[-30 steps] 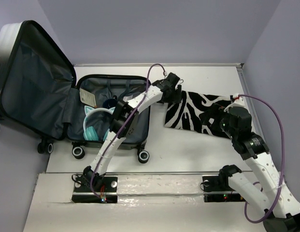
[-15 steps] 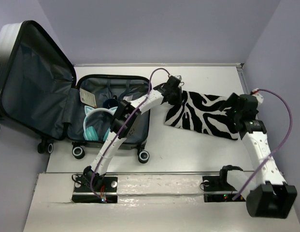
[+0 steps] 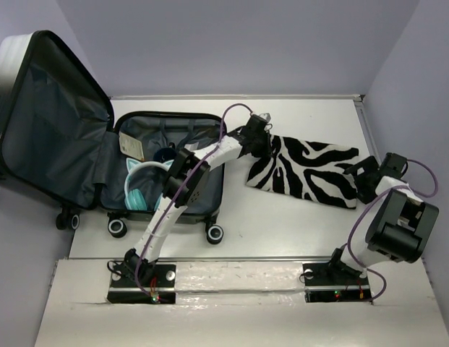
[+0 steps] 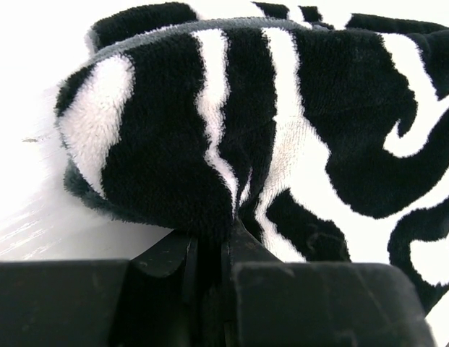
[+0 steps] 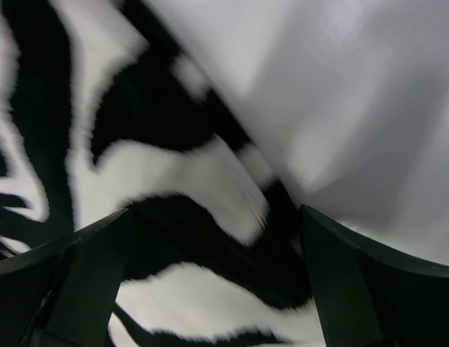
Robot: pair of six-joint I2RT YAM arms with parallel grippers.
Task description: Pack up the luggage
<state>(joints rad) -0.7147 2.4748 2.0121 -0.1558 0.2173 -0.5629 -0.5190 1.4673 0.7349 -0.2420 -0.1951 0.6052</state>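
While pinching the fuzzy black-and-white zebra-striped cloth [image 3: 304,170] at its left end with the left hand [image 3: 262,139], holds the right hand [image 3: 364,178] wide open, empty, at its right end; grey-lined hard-shell wheeled suitcase [image 3: 59,137] open at left of the worktop [image 3: 282,225].

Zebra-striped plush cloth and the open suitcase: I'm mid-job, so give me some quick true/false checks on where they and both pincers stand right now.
1. The small hard-shell wheeled suitcase with dark grey lining lies open. True.
2. The zebra-striped plush cloth is inside the suitcase. False: it lies on the white table, to the right of the suitcase.
3. The left pincer is shut on an edge of the cloth. True.
4. The right pincer is clamped on the cloth. False: its fingers stand wide apart over the cloth's right end.
5. The suitcase holds nothing. False: teal cat-ear headphones lie in it.
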